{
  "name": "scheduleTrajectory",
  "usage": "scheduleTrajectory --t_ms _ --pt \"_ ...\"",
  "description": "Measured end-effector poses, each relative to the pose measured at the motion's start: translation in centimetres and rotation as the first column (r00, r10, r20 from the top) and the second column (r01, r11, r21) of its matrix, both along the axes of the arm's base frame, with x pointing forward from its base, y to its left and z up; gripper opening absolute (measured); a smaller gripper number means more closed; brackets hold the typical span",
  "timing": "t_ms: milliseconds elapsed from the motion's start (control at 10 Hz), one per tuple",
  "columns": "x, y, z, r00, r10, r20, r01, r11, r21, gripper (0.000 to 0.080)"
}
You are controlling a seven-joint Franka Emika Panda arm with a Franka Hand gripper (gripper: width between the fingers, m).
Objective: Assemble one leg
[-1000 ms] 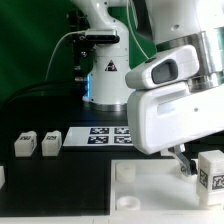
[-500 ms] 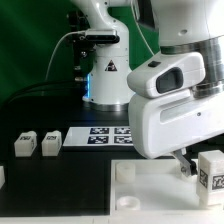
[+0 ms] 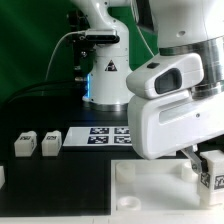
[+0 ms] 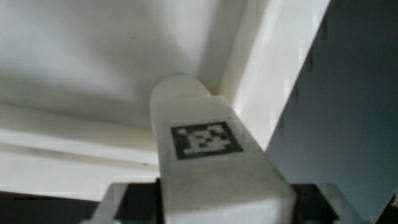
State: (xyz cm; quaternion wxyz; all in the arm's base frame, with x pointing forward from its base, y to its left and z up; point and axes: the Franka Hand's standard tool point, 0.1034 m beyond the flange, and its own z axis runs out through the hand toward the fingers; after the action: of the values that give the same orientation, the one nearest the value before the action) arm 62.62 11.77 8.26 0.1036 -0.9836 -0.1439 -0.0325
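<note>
though the exterior view crops it, the leg (image 3: 211, 171) (image 4: 217, 140) fills the wrist's.

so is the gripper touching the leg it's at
Cannot tell: the wrist view shows the leg inside the gripper, but neither contact nor gap is plain.

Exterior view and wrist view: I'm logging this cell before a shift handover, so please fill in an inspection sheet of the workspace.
Surface: black table, carrying the white tray in front and the marker board behind it.
Job's things: the leg sits between the fingers, tag showing. A spare leg and a second spare leg stand at the exterior view's left.
Clutter: nothing seen.
Grippers: gripper is still closing around the leg.
Cables: black cable arcs beside the arm base.
Surroundings: green backdrop; the rest is dark.
</note>
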Motion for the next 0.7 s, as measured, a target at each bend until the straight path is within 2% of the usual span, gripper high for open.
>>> scheduleTrajectory --t_ms 300,400,500,700 --pt "0.10 -0.13 0.03 0.999 -0.037 -0.004 0.037 0.999 0.002 0.0311" --pt "0.38 -0.10 0.04 0.972 -0.232 -0.029 0.232 0.973 0.010 0.0311" --pt "0.59 -0.13 0.05 0.897 -0.438 -0.056 0.439 0.899 0.003 0.0311" --pt "0.85 -0.43 -0.01 0.612 -0.779 -0.138 0.785 0.619 -0.015 0.0311"
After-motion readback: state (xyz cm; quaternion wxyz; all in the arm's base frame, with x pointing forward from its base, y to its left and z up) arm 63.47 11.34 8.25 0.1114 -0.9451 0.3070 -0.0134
